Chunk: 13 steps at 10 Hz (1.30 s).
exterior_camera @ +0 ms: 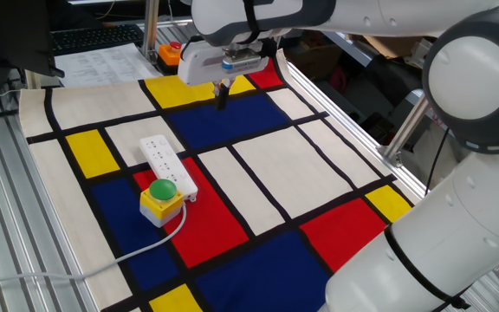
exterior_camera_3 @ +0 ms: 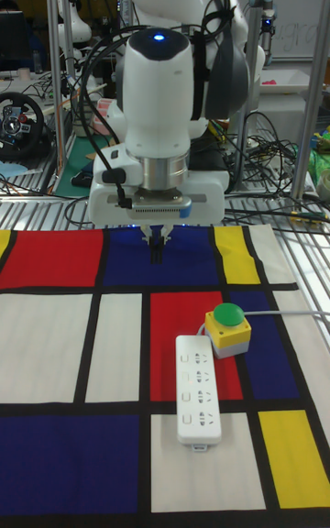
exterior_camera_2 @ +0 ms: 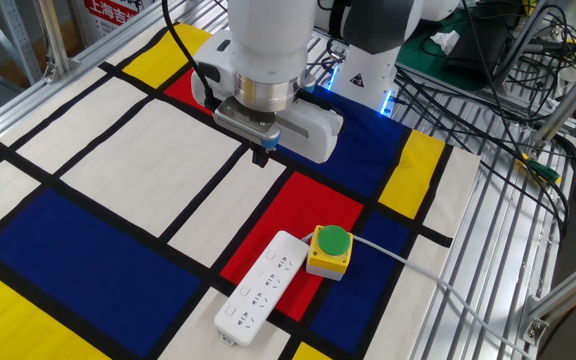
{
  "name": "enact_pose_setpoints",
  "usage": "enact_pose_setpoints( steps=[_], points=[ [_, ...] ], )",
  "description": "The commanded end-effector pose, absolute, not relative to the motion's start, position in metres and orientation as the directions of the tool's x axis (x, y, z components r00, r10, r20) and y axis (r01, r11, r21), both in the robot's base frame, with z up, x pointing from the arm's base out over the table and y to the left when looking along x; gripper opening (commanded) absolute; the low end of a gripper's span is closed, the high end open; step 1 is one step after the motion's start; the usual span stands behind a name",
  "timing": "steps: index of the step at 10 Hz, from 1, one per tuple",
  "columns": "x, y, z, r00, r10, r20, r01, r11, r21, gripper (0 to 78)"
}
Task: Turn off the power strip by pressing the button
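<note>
1. The gripper (exterior_camera_2: pixel 261 155) hangs above the patterned cloth (exterior_camera_2: pixel 98 160), pointing straight down over a black line where blue, red and white panels meet. Its fingertips look pressed together with no gap showing, and nothing is held between them.
2. The power strip (exterior_camera_2: pixel 261 287) lies flat on the cloth, well apart from the gripper, mostly on a red panel in the other fixed view and running over onto white at its near end.
3. The button itself is too small to make out for certain; there's a dark speck at the strip's near end in the other fixed view, but I can't tell if that's it.
4. Just beside the strip's far end sits a yellow box (exterior_camera_3: pixel 228 333) with a green dome on top, touching or nearly touching it.
5. A white cable (exterior_camera: pixel 102 260) trails off past the cloth's edge onto the metal rails.
6. Open room: bare cloth lies all the way between gripper and strip.
7. Edges: aluminium rails (exterior_camera_2: pixel 488 230) frame the cloth.
8. Count: one strip, one green-domed box, one orange box with a red button (exterior_camera: pixel 171 53) beyond the far edge, one gripper.
</note>
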State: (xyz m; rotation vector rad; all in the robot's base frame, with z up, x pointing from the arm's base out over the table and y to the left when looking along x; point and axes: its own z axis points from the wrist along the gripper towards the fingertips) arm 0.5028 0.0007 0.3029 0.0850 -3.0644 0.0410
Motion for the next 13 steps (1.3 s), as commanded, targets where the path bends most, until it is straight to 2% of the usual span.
enact_pose_setpoints(
  steps=[1,13],
  points=[
    [0.5034,0.0006,0.3043,-0.996,-0.053,0.076,-0.055,0.998,-0.023,0.0],
    [0.5043,0.0002,0.3053,-0.995,-0.049,0.084,-0.05,0.999,-0.015,0.0]
  ],
)
